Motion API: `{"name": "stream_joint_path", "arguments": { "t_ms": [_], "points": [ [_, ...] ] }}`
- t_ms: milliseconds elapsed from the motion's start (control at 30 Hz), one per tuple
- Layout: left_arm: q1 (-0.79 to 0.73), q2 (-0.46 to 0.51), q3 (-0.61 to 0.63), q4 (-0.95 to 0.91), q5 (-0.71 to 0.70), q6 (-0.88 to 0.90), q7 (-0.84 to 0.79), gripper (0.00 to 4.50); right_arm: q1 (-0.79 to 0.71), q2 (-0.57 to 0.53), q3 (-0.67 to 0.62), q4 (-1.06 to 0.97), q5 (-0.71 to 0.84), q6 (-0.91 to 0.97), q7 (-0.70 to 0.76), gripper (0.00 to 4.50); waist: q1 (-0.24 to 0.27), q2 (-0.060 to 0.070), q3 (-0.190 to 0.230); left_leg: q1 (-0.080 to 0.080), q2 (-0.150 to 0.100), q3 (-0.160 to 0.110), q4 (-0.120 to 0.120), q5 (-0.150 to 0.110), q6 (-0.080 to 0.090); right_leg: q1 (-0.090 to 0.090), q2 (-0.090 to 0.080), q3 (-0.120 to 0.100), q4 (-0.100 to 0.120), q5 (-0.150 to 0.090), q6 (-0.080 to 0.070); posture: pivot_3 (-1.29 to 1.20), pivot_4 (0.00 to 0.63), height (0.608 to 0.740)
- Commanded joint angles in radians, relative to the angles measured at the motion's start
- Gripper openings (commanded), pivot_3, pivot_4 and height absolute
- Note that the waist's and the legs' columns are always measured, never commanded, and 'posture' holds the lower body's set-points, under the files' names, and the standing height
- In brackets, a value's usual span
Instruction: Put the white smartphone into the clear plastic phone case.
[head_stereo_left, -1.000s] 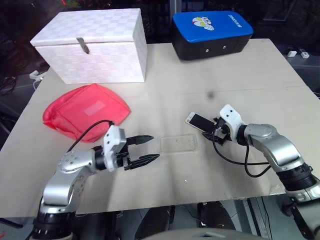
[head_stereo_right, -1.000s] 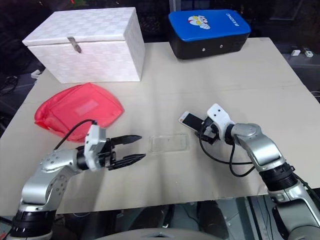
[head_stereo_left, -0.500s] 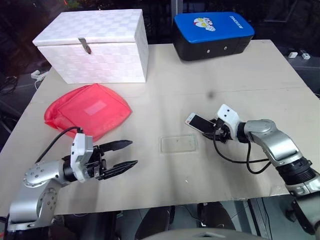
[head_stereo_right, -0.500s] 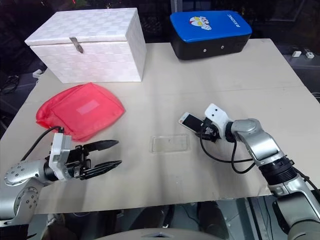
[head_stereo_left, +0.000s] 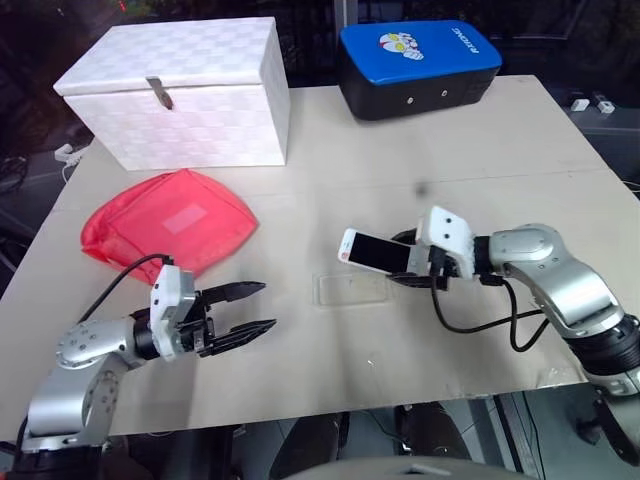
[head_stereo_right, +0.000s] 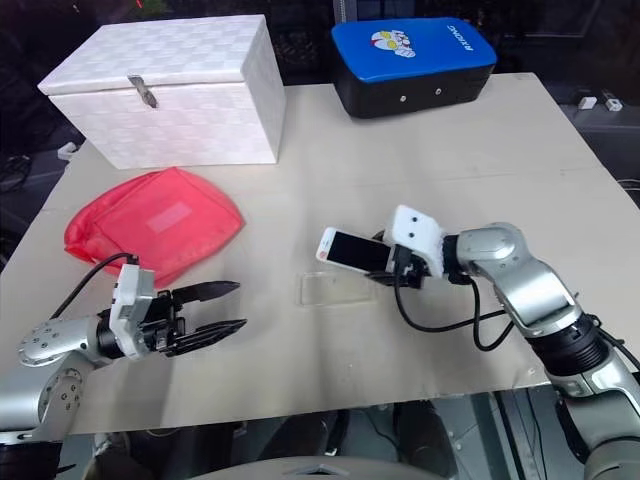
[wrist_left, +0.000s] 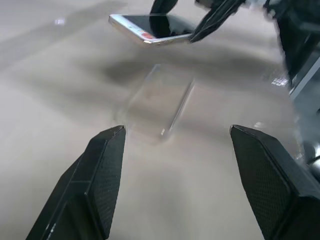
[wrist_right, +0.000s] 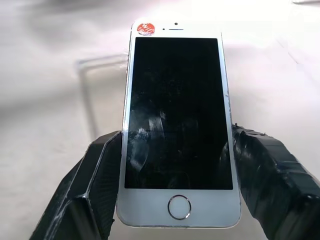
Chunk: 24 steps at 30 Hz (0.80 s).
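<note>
Right wrist view, clear plastic phone case (wrist_right: 100, 85) faint

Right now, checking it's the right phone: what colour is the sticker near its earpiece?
Red, on the white smartphone; clearest in the right wrist view.

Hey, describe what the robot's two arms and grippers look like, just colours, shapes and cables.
Both arms are rounded, silver-grey metal segments with black joint bands. Each wrist carries a white boxy block, and a black cable loops from it back along the arm. The left gripper and right gripper each have two black tapered fingers with a finely textured inner surface.
</note>
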<state>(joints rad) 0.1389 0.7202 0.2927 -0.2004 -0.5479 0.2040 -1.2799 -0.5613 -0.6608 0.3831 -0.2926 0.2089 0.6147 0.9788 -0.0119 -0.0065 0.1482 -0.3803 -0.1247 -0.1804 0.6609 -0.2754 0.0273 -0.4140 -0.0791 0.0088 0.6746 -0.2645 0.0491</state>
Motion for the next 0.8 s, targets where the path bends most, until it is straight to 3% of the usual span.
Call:
{"name": "stream_joint_path", "arguments": {
  "t_ms": [33,300,767,800],
  "points": [
    [0.011,0.015,0.000,-0.010,0.023,-0.020,0.025,3.39,-0.052,0.009,0.123,0.001,-0.095,-0.023,0.035,2.84,0.000,0.000,0.000,0.000,0.000,0.000,0.000,0.000,0.000,0.000,0.000,0.000,0.000,0.000,0.000,0.00,0.150,0.740],
    [0.032,0.013,-0.007,-0.034,0.017,-0.032,0.030,3.39,-0.102,-0.011,0.240,0.087,-0.233,-0.134,0.116,2.84,0.001,0.000,0.000,0.000,0.000,0.000,-0.001,0.000,0.000,0.000,0.000,0.000,-0.002,0.000,0.000,0.00,0.150,0.740],
    [0.048,-0.008,-0.028,-0.062,0.016,-0.048,0.071,3.39,-0.125,0.051,0.147,0.129,-0.196,-0.177,0.154,2.84,0.000,0.000,0.000,0.000,0.000,0.000,-0.002,0.000,0.000,0.000,0.000,0.000,-0.002,0.000,0.000,0.00,0.150,0.740],
    [0.049,-0.008,-0.028,-0.064,0.014,-0.048,0.072,3.39,-0.129,0.053,0.143,0.142,-0.198,-0.181,0.153,3.24,0.000,0.000,0.000,0.000,0.000,0.000,-0.002,0.000,0.000,0.000,0.000,0.000,-0.002,0.000,0.000,0.00,0.150,0.740]
  ]
}}
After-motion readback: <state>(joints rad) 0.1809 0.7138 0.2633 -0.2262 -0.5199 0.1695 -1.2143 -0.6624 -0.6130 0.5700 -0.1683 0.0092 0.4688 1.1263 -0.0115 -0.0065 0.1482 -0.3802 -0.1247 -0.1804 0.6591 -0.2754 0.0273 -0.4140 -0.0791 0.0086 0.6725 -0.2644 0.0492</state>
